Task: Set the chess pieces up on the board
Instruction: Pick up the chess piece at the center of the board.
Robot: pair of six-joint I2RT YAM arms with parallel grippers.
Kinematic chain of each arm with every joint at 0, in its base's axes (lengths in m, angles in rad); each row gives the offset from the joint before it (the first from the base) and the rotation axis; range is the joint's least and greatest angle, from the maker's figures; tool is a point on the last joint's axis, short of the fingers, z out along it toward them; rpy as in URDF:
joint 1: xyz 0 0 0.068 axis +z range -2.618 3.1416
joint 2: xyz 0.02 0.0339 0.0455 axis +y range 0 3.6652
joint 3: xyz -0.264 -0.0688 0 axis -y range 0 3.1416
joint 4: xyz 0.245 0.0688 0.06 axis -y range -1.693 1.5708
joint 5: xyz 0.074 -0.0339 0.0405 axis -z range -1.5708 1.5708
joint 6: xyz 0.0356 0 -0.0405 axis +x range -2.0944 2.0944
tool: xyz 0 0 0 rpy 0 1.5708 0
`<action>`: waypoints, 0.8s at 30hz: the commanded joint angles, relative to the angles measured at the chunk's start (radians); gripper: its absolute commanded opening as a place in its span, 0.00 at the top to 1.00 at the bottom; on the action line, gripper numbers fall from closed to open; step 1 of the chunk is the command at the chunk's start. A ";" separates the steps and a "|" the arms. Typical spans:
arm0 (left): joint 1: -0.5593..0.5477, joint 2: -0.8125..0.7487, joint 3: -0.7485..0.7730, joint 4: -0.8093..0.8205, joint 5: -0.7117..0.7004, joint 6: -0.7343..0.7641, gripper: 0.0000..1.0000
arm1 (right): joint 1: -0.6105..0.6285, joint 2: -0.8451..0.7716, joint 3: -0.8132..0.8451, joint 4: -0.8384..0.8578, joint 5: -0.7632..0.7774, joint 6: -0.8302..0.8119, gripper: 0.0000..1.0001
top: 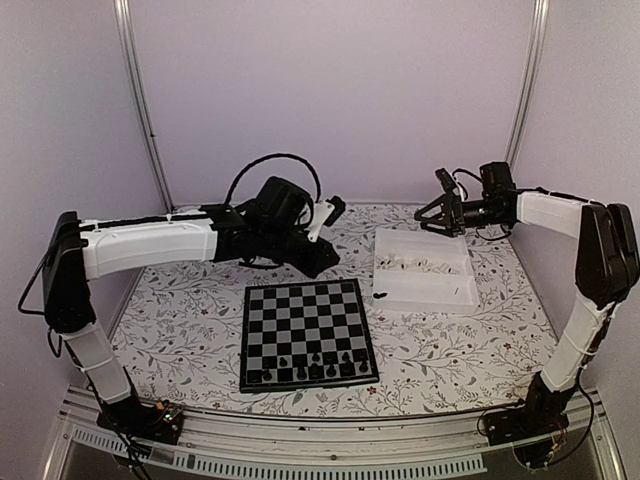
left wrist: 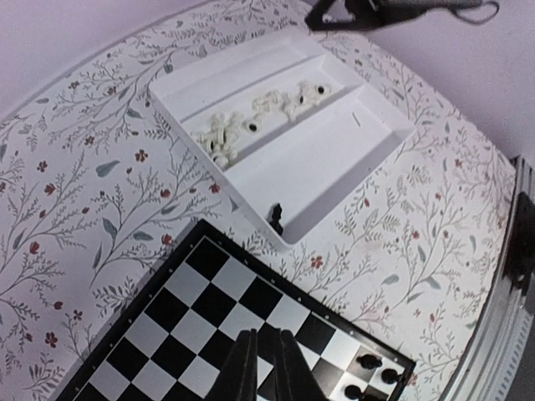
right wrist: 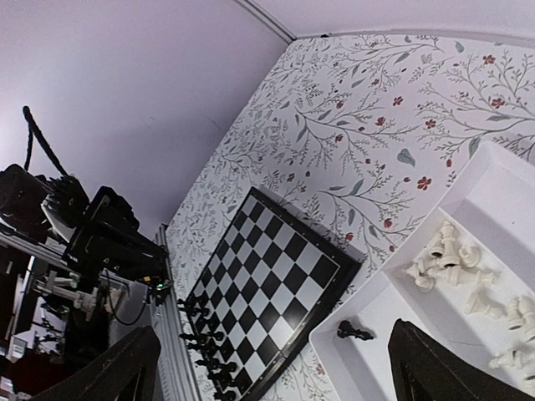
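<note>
On the left, the left gripper [left wrist: 266, 342] hangs over the top part of the board [top: 300, 315]. Its fingers are slightly apart, and I see no piece between them. The board lies in the middle of the top view. A few black pieces [top: 315, 362] stand close together in its two bottom rows. Just right of the board is a white tray [top: 440, 292]. One black piece [left wrist: 276, 217] lies on its side in the tray's low corner, near the wall. A heap of white pieces [top: 415, 263] lies in the tray's middle groove. At the upper right, the right gripper [top: 440, 215] hangs by the tray's top edge with its fingers spread wide and nothing in them. The tray wall could block a finger, so the lying piece may slide away. In the heap, two pieces could get pinched at once. On the board, a new piece could knock its neighbors over.
</note>
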 commanded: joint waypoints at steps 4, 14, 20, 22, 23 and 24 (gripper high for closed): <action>-0.005 -0.002 -0.038 0.002 -0.007 -0.024 0.74 | 0.003 -0.106 0.035 -0.144 0.325 -0.304 0.01; -0.006 -0.013 -0.022 0.028 -0.030 0.101 0.63 | -0.031 -0.256 0.027 -0.165 0.724 -0.378 0.01; -0.006 -0.052 -0.037 0.029 -0.004 0.183 0.61 | -0.064 -0.276 0.086 -0.550 0.558 -0.756 0.13; -0.006 -0.068 -0.053 0.035 0.019 0.207 0.61 | -0.064 -0.303 0.057 -0.712 0.561 -0.922 0.16; -0.006 -0.073 -0.058 0.034 0.020 0.217 0.61 | -0.065 -0.312 0.025 -0.784 0.572 -0.985 0.20; -0.006 -0.076 -0.061 0.031 0.018 0.226 0.61 | -0.064 -0.322 -0.006 -0.858 0.587 -1.067 0.23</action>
